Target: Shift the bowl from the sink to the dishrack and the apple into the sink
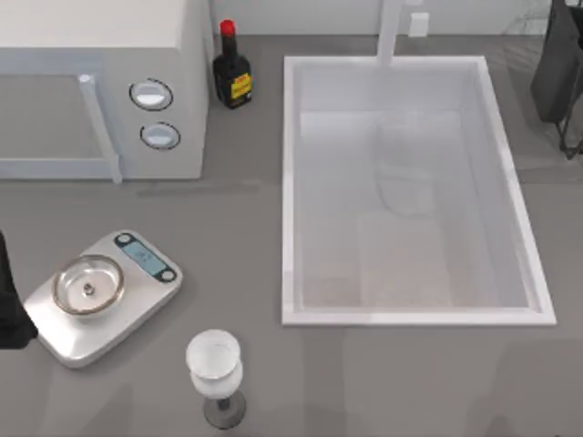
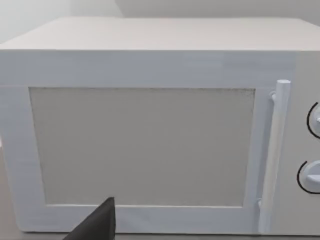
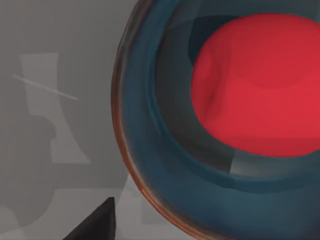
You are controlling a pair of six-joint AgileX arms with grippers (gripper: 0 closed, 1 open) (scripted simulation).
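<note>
Close under my right gripper (image 3: 95,226), the right wrist view shows the glossy blue bowl (image 3: 150,150) with its reddish-brown rim. The red apple (image 3: 260,85) lies inside the bowl. A grey surface runs beside the bowl. In the top view the white sink (image 1: 410,317) sits right of centre, with only its bare white floor inside. The dishrack shows partly at the top right edge of that view, beyond the sink. My left gripper (image 1: 9,314) is parked at the left edge next to the scale. My right arm is out of that view.
A white microwave (image 1: 100,82) fills the back left, and the left wrist view faces its door (image 2: 142,145). A dark bottle with a red cap (image 1: 231,71) stands beside it. A steel scale (image 1: 100,293) and a wine glass (image 1: 216,364) stand at the front left. The tap (image 1: 392,32) rises behind the sink.
</note>
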